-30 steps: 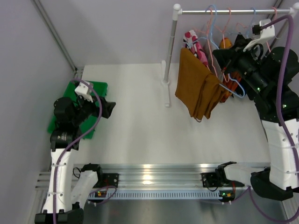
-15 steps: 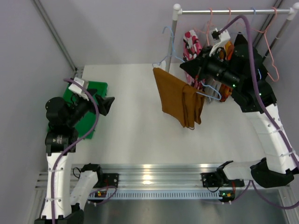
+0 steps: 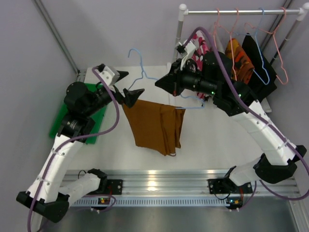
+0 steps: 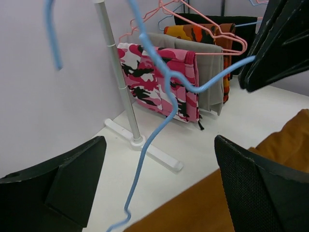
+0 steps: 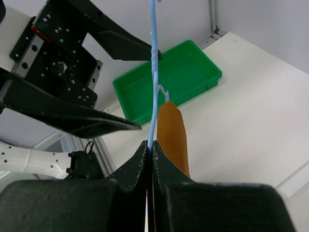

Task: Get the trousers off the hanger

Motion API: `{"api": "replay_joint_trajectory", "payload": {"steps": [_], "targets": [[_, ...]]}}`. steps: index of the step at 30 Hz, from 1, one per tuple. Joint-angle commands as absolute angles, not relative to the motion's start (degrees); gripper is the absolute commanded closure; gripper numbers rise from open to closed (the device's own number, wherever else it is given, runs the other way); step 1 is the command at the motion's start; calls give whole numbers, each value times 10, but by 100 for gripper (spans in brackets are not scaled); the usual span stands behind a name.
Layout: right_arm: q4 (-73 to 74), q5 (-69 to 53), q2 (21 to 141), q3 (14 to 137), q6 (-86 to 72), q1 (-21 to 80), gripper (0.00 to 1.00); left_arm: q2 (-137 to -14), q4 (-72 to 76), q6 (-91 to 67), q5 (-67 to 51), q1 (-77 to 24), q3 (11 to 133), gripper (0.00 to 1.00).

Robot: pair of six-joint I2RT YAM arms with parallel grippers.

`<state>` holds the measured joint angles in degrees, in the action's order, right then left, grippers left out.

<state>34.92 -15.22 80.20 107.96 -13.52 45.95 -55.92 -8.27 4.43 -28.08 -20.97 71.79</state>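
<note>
The mustard-brown trousers (image 3: 154,126) hang folded over a blue hanger (image 3: 143,72) held in the air above the table. My right gripper (image 3: 161,83) is shut on the hanger's wire (image 5: 153,87), with the trousers (image 5: 172,137) just beyond its tips. My left gripper (image 3: 129,84) is open, one jaw on each side of the hanger's left end (image 4: 166,96) and the trousers' top edge (image 4: 241,208), touching neither. The pink floral trousers (image 4: 159,77) hang on the rack, half hidden behind the right arm in the top view (image 3: 199,44).
The clothes rack (image 3: 231,11) stands at the back right, its pole (image 4: 118,77) close to the right gripper. On it hang an orange patterned garment (image 3: 238,54), a black garment (image 3: 256,58) and a grey garment. A green tray (image 3: 57,126) lies at the left edge.
My right arm carried the blue hanger and mustard trousers off the rack and left over the table. My left arm rose from the tray and reached to the hanger's left end.
</note>
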Motion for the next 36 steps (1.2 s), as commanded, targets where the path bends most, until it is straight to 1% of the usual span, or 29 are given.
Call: {"api": "replay_joint_trajectory", "payload": {"steps": [1,2,4,5,6,7,10,11,12,14,15,17,18,19,20,21,22,24,25,26,27,28,30,34,36], "targets": [[214,-146,800,1141,-135,486,100,-574,-52,116,-186,-260,744,2],[214,-148,802,1144,-135,490,100,-583,-49,140,-165,-284,744,3],[216,-152,806,1152,-141,495,100,-596,-51,158,-122,-301,746,7],[218,-154,805,1154,-140,497,100,-607,-45,172,-81,-311,746,13],[218,-154,804,1156,-141,498,100,-613,-42,177,-64,-314,747,16],[219,-154,802,1156,-139,502,100,-616,-38,181,-54,-314,747,18],[226,-150,795,1151,-135,504,100,-622,-21,190,-27,-316,746,35],[227,-149,793,1148,-133,504,100,-620,-19,193,-30,-315,745,42],[228,-148,785,1137,-132,504,100,-617,-12,196,-34,-316,739,67],[230,-147,778,1124,-129,504,100,-606,-5,207,-46,-316,733,95],[238,-148,771,1109,-129,504,100,-600,-5,213,-69,-316,728,100],[250,-163,765,1091,-136,504,100,-584,-8,257,-112,-316,715,100],[255,-186,752,1055,-141,503,100,-578,-15,279,-173,-316,711,100],[250,-201,743,1031,-156,503,97,-570,-38,306,-211,-316,702,100],[244,-222,736,1005,-163,503,94,-557,-54,365,-241,-316,698,100],[242,-260,726,967,-170,503,91,-551,-70,391,-273,-316,694,100],[243,-277,723,954,-185,502,87,-546,-87,426,-311,-316,685,100],[234,-322,715,916,-202,497,81,-534,-95,451,-330,-316,677,100],[219,-356,711,891,-232,491,74,-532,-104,472,-344,-316,676,100],[209,-356,711,891,-247,489,70,-532,-106,476,-351,-316,677,100],[201,-391,710,869,-272,486,67,-533,-110,481,-359,-316,679,100],[187,-405,711,860,-286,484,61,-537,-119,488,-375,-316,686,100],[160,-450,715,829,-336,479,59,-544,-134,498,-391,-316,698,100],[106,-497,729,796,-400,474,58,-554,-118,482,-398,-316,707,100],[81,-517,737,787,-418,474,63,-555,-111,482,-399,-316,711,100]]}}
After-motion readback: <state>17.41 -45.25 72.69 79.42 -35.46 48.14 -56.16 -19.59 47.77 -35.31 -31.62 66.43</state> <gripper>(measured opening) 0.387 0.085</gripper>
